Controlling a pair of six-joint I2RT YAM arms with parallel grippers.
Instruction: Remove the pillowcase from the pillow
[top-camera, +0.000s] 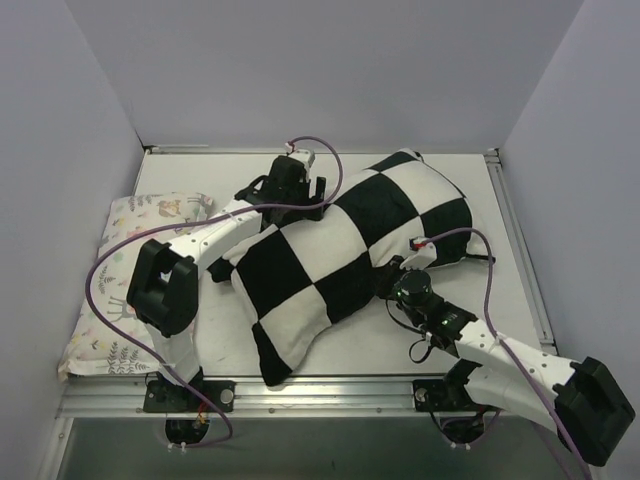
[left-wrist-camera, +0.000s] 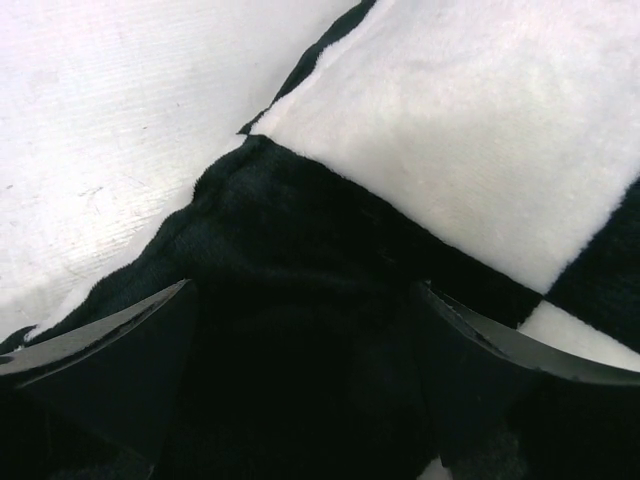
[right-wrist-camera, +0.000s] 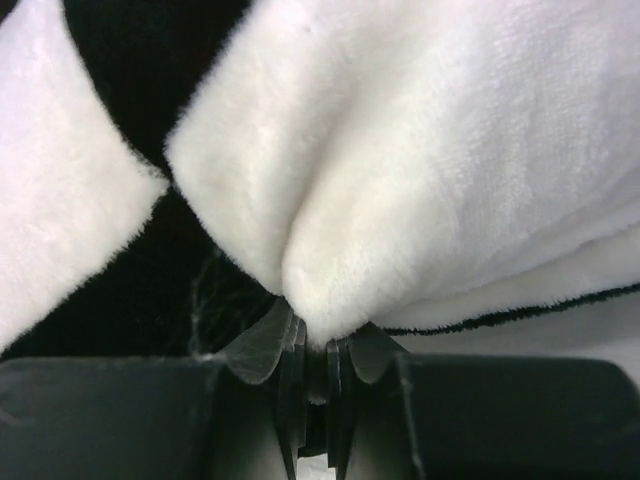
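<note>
Right pincer (right-wrist-camera: 316, 350), bottom centre, pinches a pillowcase (right-wrist-camera: 450, 150) fold; left pincer (left-wrist-camera: 300, 290) gapes over black plush. Pulling may slip that thin bite, or drag the hidden pillow along.

The pillowcase (top-camera: 340, 250) pretty much hogs the middle of the desk (top-camera: 505, 300), running diagonally. Open lanes are the bare strip along the right wall (top-camera: 590, 180), the far left corner, and a patch at the near edge. The left side's blocked by the animal-print pillow (top-camera: 140, 260), and the left arm (top-camera: 215, 235) lies across the gap beside it.
</note>
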